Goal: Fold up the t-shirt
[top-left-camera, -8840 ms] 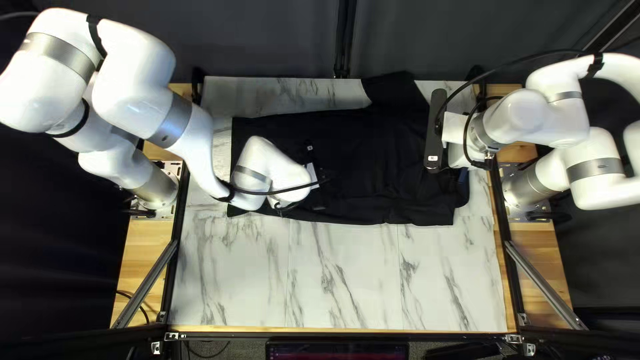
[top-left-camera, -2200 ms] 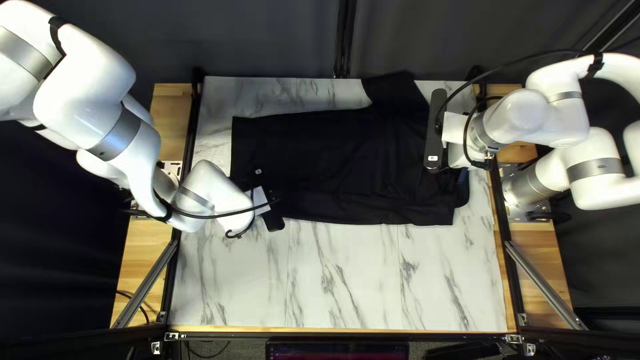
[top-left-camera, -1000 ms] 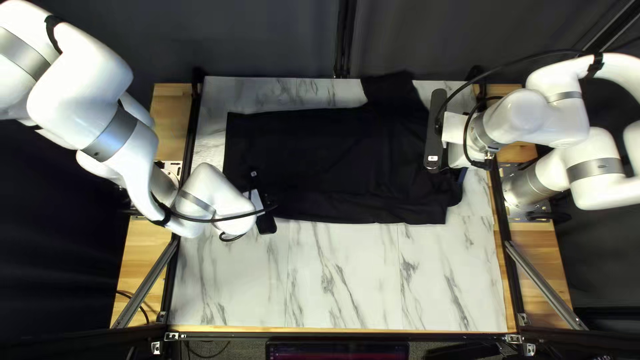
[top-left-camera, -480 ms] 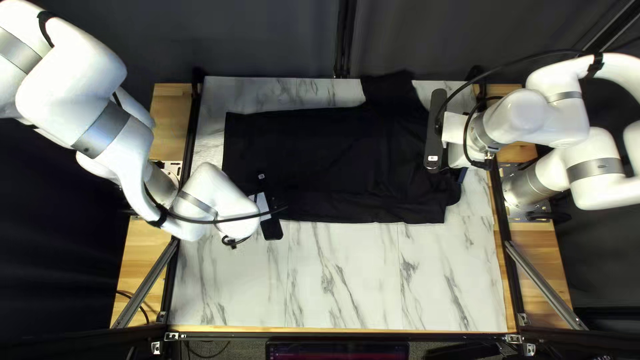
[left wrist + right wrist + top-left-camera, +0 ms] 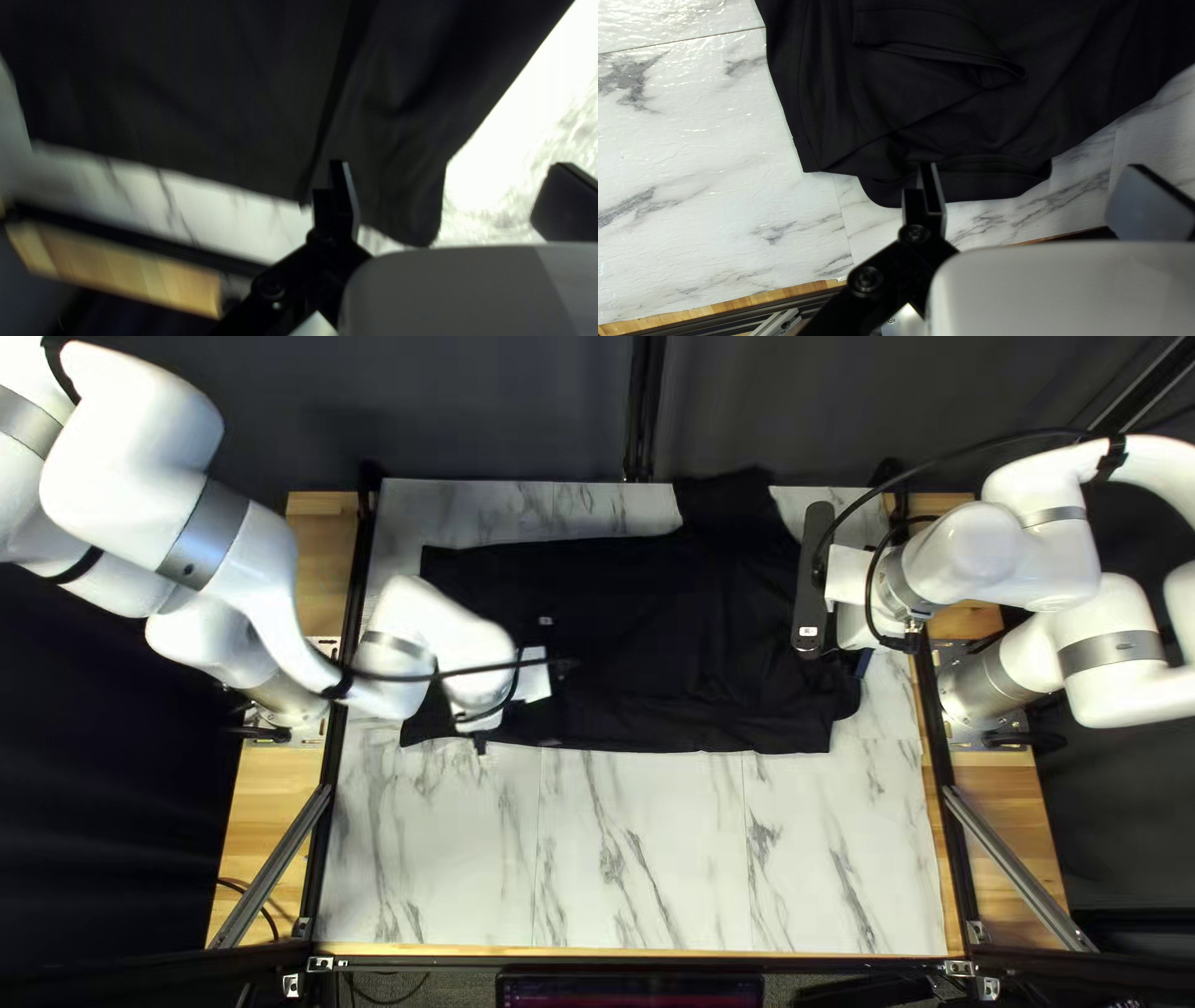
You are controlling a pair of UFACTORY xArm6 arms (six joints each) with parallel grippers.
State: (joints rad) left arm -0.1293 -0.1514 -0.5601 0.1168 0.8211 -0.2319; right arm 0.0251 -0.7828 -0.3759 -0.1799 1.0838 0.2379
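The black t-shirt (image 5: 647, 622) lies across the table's far half, with a sleeve sticking out toward the far edge and its collar end at the right. My left gripper (image 5: 548, 682) is over its left part; my right gripper (image 5: 814, 579) is above the collar end. In the left wrist view my gripper (image 5: 451, 193) stands wide open over the edge of the shirt (image 5: 205, 87), nothing held. The right wrist view has my gripper (image 5: 1036, 190) open above the collar, with a folded-in sleeve (image 5: 934, 43) ahead on the shirt (image 5: 1083, 93).
Bare marble tabletop (image 5: 647, 859) spans the near half. A black rail and wooden strip (image 5: 124, 255) run beside the shirt in the left wrist view. Metal frame bars (image 5: 1015, 865) flank the table on both sides.
My left gripper has moved from the shirt's near-left edge farther over it, to the right and toward the far side. The shirt shifted slightly left between 2.2 and 1.0 s ago. My right arm stayed still.
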